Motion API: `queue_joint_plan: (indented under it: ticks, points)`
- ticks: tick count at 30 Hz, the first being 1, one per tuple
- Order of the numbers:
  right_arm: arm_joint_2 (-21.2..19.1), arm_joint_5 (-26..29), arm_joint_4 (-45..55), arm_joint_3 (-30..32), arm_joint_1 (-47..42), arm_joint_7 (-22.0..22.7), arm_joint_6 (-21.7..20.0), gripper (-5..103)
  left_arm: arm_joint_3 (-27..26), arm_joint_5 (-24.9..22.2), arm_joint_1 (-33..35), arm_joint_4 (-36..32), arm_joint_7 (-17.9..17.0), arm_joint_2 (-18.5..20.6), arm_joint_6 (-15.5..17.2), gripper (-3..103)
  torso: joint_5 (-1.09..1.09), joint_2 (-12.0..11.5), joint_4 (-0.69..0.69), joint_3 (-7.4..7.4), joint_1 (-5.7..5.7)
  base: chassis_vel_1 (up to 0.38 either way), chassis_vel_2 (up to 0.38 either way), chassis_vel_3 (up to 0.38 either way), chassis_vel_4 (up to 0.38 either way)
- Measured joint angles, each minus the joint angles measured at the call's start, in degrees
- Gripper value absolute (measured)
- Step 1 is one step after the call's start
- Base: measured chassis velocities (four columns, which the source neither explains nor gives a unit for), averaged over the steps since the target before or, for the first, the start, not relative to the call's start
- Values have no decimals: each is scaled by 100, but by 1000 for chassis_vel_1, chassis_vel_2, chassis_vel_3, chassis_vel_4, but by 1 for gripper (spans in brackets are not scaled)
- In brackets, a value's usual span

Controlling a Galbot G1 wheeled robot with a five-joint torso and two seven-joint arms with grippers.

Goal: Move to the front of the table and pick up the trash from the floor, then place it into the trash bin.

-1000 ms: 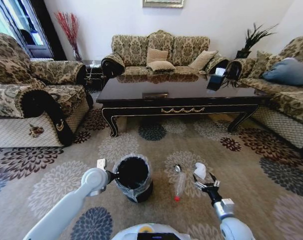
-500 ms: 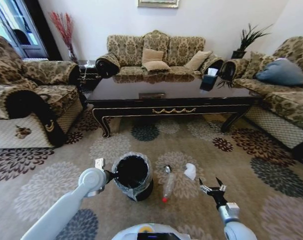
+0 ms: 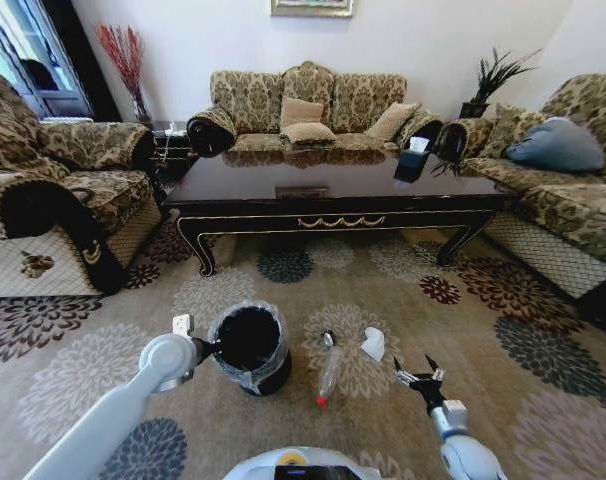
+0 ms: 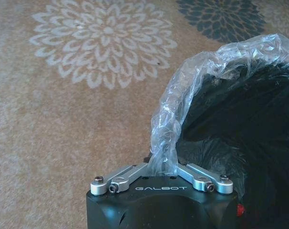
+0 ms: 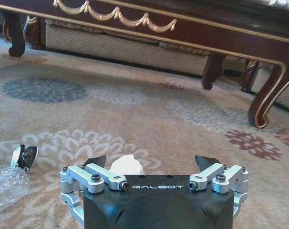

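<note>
left pincer (image 4: pixel 162 164) clamps trash bin (image 3: pixel 249 349) liner — tips hidden | right pincer (image 3: pixel 419 377) spread — paper wad (image 5: pixel 126 165) half-hidden

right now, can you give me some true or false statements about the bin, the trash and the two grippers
1. The left gripper is shut on the liner at the trash bin's rim. True.
2. The bottle stands upright on the table. False: it lies on the carpet beside the bin.
3. The right gripper is open and holds nothing. True.
4. The paper wad is inside the bin. False: it lies on the carpet, just ahead of the right gripper.
5. The bottle has a blue cap. False: its cap is red.
</note>
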Motion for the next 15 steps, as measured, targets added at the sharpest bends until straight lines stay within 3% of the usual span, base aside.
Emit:
queue_joint_plan:
  ticks: [15]
  points:
    - [-185,580,-1528,-1030,1493,-150,-201,100,-494,154,505,-114,-20,55,0,0,-2,0,0,0,0,0,0,0,0]
